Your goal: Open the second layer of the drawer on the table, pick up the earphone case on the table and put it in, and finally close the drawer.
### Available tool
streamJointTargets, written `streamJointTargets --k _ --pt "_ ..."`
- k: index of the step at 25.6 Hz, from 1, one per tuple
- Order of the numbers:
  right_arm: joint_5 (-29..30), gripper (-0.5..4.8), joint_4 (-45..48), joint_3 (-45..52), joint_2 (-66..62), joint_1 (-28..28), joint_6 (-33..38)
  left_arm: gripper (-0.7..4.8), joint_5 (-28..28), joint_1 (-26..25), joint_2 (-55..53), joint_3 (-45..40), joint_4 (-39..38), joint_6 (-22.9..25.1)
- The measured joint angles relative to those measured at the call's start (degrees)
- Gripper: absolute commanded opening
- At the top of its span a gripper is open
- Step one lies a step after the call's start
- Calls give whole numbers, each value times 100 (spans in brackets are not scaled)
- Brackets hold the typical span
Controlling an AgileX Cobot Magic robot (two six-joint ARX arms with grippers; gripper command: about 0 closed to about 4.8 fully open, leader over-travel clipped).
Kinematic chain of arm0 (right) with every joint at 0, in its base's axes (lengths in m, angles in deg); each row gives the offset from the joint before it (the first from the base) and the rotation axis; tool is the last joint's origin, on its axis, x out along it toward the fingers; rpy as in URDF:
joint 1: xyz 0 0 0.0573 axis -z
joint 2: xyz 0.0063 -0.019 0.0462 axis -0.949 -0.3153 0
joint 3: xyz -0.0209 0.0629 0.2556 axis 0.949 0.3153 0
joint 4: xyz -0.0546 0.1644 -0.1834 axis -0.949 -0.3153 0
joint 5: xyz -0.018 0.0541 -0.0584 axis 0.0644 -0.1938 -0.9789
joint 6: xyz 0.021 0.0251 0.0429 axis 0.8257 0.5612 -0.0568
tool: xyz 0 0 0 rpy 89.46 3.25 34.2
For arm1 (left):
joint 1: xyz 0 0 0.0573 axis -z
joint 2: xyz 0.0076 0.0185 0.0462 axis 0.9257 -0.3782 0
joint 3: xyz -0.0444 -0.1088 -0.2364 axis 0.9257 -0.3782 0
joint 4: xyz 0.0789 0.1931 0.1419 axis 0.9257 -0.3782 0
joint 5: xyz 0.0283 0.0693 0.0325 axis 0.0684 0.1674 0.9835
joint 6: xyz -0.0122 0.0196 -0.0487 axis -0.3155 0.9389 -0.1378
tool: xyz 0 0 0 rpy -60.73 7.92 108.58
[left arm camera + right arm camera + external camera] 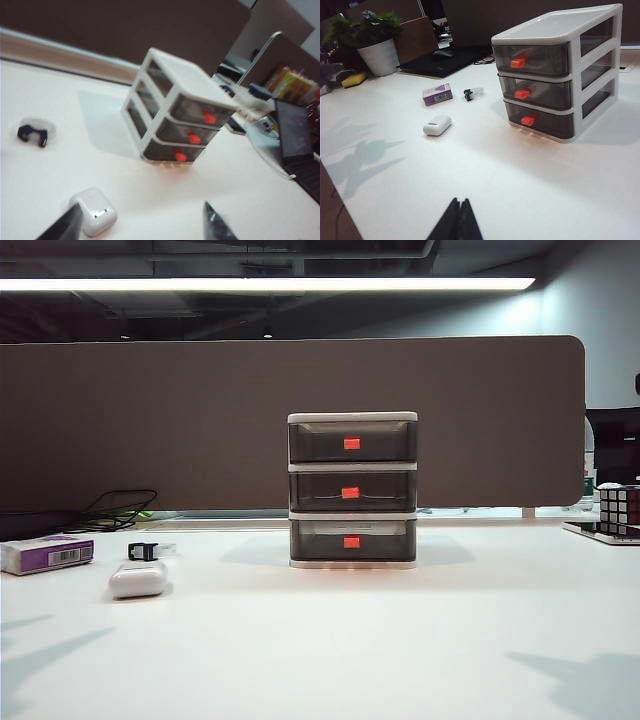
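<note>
- Exterior view: drawer upright mid-surface, all three layers shut, so second layer not yet pulled.
- Earphone case resting well left of drawer, untouched, awaiting pickup.
- Left gripper spread wide, grasping nothing, hovering before drawer beside case.
- Right gripper pinched together, empty, parked well back from drawer.

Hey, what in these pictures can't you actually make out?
- Drawer contents: smoky fronts hide them, all views.
- Left claw: only its tips show, cut off by the left wrist view's edge.
- Black clip: too small in the exterior view, blurred in the left wrist view.
- Both arms: outside the exterior view.
</note>
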Motion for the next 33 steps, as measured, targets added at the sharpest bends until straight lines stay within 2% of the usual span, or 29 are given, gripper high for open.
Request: streamJointTargets --k 1,3,6,8,12,15,18,24,27,32,33 --pt "-4 -5 0 0 0 0 0 301 -7 0 -299 7 201 4" --pt "-15 -5 0 0 0 0 4 313 -105 0 -1329 17 1259 2" --pt "-37 -5 127 0 0 0 7 342 -125 2 -2459 199 2022 55" --pt "-129 -5 525 0 0 0 28 342 -282 11 -3191 380 2529 127" --pt "-413 -5 1034 0 0 2 369 342 -345 308 -4070 804 3032 199" --pt "-518 -5 1298 -2 -2 0 555 342 -256 997 -4913 1449 3213 503" --pt "-546 -5 1311 -2 -2 0 586 342 -136 1471 -5469 1976 3246 734" --pt "-835 -5 1340 -208 -24 -28 584 342 -107 1753 -6317 2605 3353 811" --pt "-1097 -5 1488 -601 -179 -31 468 342 -199 1762 -6760 2616 3495 533" --pt "-1207 -5 1506 -1132 -1303 -37 118 341 -385 1829 -7425 2616 4157 -323" --pt "-1217 -5 1521 -1377 -1847 -63 -20 341 -385 1945 -7617 2614 4391 -592"
